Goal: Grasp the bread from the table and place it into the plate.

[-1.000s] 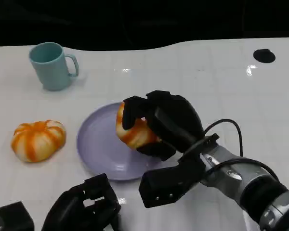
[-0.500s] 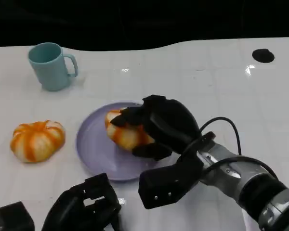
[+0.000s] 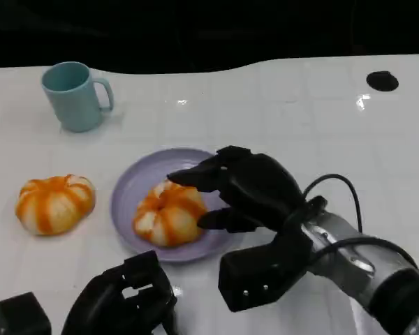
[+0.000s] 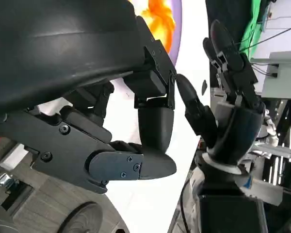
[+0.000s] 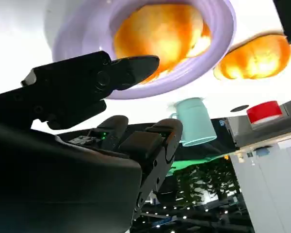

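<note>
An orange-and-white bread (image 3: 169, 213) lies in the purple plate (image 3: 134, 183) at the table's middle. My right hand (image 3: 250, 190) hovers just right of it, fingers spread and holding nothing; its fingertips (image 3: 188, 179) reach over the bread's top. The right wrist view shows the same bread (image 5: 157, 36) in the plate (image 5: 222, 34) beyond my parted fingers (image 5: 136, 65). A second bread (image 3: 54, 202) sits on the table left of the plate. My left hand (image 3: 126, 300) rests at the near edge with fingers curled in on nothing, as the left wrist view (image 4: 136, 111) confirms.
A teal mug (image 3: 75, 94) stands at the back left. A small black disc (image 3: 382, 80) lies at the back right. A black block (image 3: 17, 314) at the near left corner is part of my left hand.
My right hand lowered the bread onto the plate and let it go. The bread now rests left of the fingers, which have spread apart.
</note>
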